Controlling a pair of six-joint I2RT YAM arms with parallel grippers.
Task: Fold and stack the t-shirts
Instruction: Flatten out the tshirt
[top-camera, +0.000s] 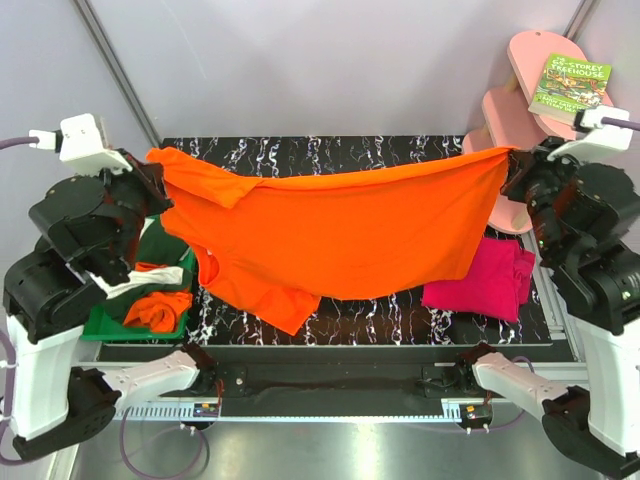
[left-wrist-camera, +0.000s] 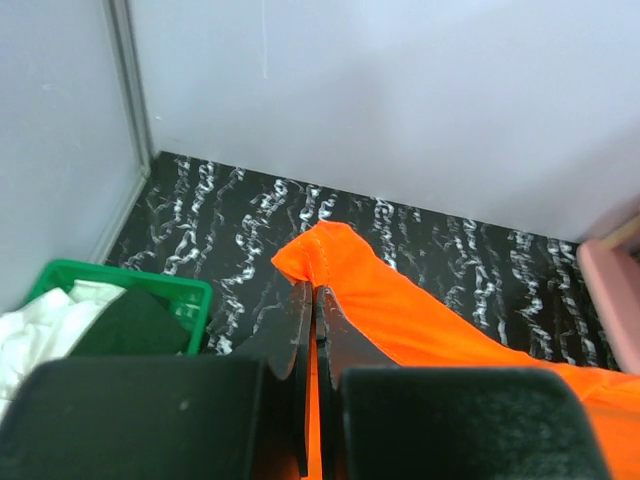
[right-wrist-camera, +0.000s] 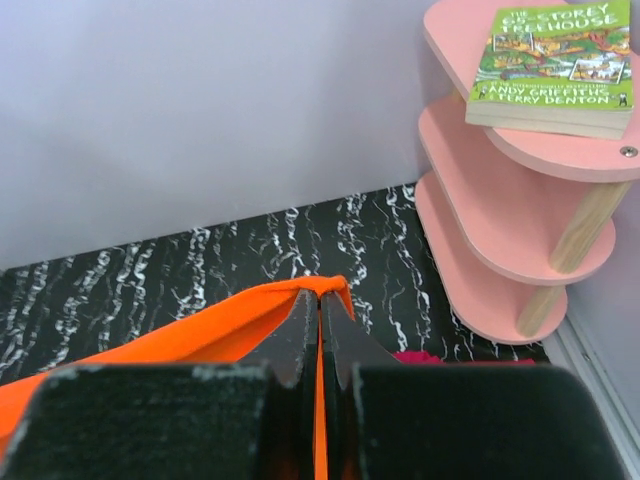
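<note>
Left claw (left-wrist-camera: 311, 295) and right claw (right-wrist-camera: 320, 298) are pinching the soft orange t-shirt (top-camera: 350, 235) taut across mid-frame, over black marbled worktop (top-camera: 400, 155).

Book (right-wrist-camera: 553, 65) cover: "65-STOREY TREEHOUSE" (Andy Griffiths, Terry Denton)

The top view looks down from above and behind the arm bases (top-camera: 40, 395) over the whole surface (top-camera: 380, 322). Both wrist views sit close behind their fingers (left-wrist-camera: 296, 345), facing the back wall (left-wrist-camera: 400, 100); all three share the orange t-shirt (top-camera: 340, 235).
</note>
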